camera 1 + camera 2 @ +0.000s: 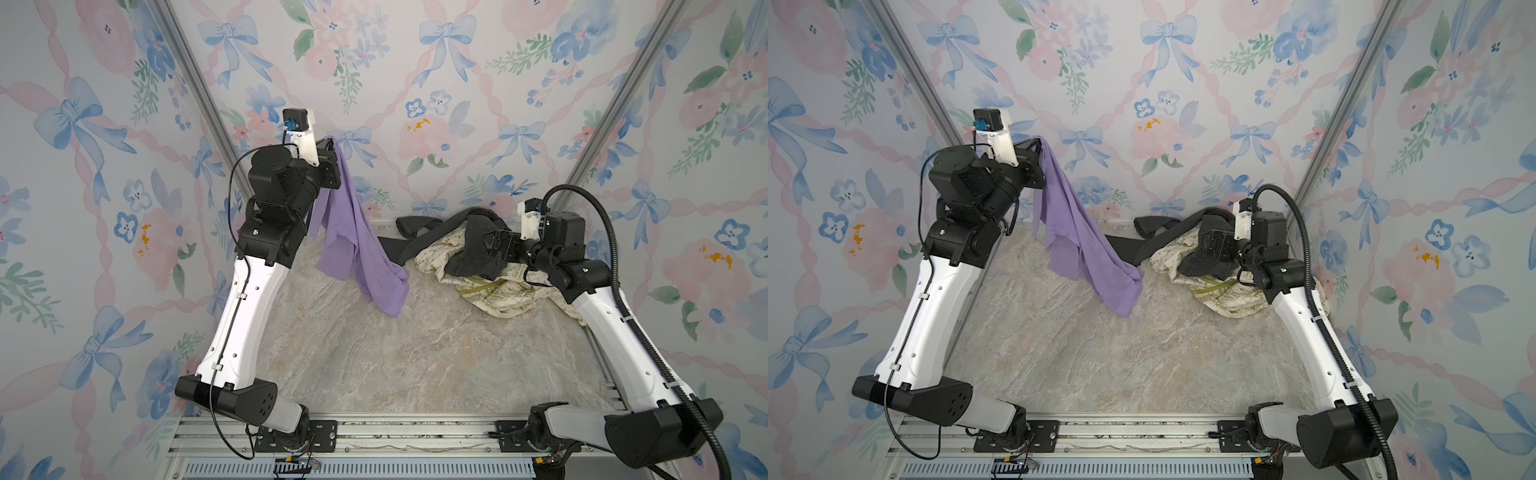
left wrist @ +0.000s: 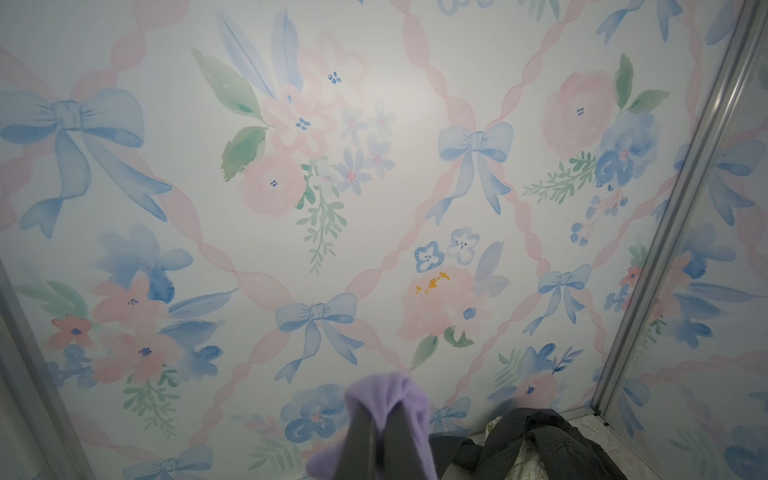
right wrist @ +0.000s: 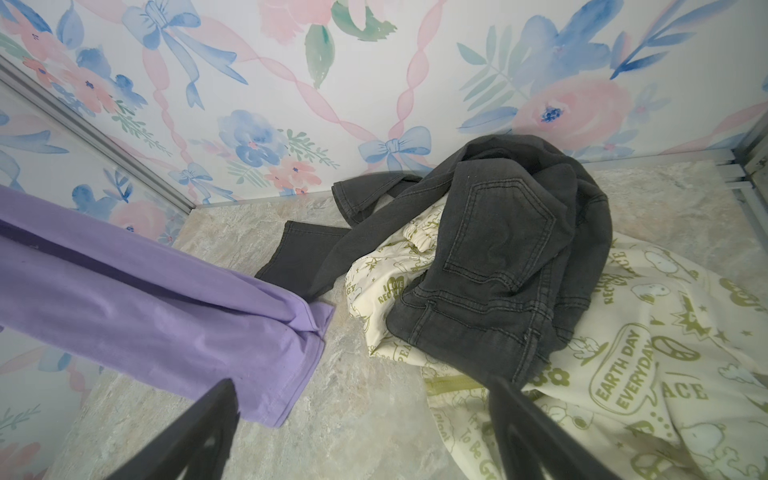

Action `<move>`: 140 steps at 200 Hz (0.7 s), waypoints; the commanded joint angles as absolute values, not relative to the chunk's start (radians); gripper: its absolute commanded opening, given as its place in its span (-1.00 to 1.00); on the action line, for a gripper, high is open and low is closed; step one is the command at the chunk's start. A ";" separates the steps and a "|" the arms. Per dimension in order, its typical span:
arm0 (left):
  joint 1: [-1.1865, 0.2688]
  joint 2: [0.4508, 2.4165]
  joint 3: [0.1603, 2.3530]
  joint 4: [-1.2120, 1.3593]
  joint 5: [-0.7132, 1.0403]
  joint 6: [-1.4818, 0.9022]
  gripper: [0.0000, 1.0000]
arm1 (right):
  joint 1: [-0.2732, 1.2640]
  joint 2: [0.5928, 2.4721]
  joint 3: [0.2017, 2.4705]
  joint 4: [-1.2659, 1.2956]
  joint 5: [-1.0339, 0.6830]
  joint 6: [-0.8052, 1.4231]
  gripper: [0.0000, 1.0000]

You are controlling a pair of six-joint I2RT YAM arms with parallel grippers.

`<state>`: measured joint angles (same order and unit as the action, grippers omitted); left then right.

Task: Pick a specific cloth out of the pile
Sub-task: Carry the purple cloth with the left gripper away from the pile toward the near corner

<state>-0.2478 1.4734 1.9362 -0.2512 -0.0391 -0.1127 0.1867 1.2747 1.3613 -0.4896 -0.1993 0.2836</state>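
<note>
The lavender-purple cloth (image 1: 353, 245) (image 1: 1075, 241) hangs from my left gripper (image 1: 332, 143) (image 1: 1040, 143), which is raised high near the back wall and shut on the cloth's top edge. The cloth's lower end trails on the marble table beside the pile. In the left wrist view the cloth (image 2: 388, 390) bunches over the closed left gripper (image 2: 382, 409). The pile (image 1: 469, 253) (image 1: 1204, 257) is dark grey pants (image 3: 498, 257) on a cream printed cloth (image 3: 665, 353). My right gripper (image 1: 496, 245) (image 3: 362, 382) hovers open well above the pile, holding nothing. The purple cloth (image 3: 145, 307) slopes down beside it.
The marble tabletop (image 1: 415, 365) is walled on three sides by floral panels with aluminium corner posts (image 1: 199, 95). One pants leg (image 1: 395, 249) stretches from the pile under the purple cloth's hem. Both arm bases sit on the front rail (image 1: 374, 436).
</note>
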 commanded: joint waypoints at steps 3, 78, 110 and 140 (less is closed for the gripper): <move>-0.211 1.439 1.915 -0.244 -0.095 -0.102 -1.00 | 0.206 1.256 1.389 -0.508 -0.174 0.280 0.92; -0.103 1.495 1.979 -0.244 -0.118 -0.124 -1.00 | 0.218 1.281 1.402 -0.500 -0.173 0.271 0.92; -0.048 1.508 2.022 -0.244 -0.124 -0.109 -1.00 | 0.218 1.292 1.414 -0.484 -0.177 0.263 0.94; -0.005 1.529 2.071 -0.243 -0.150 -0.085 -1.00 | 0.218 1.292 1.418 -0.474 -0.202 0.251 1.00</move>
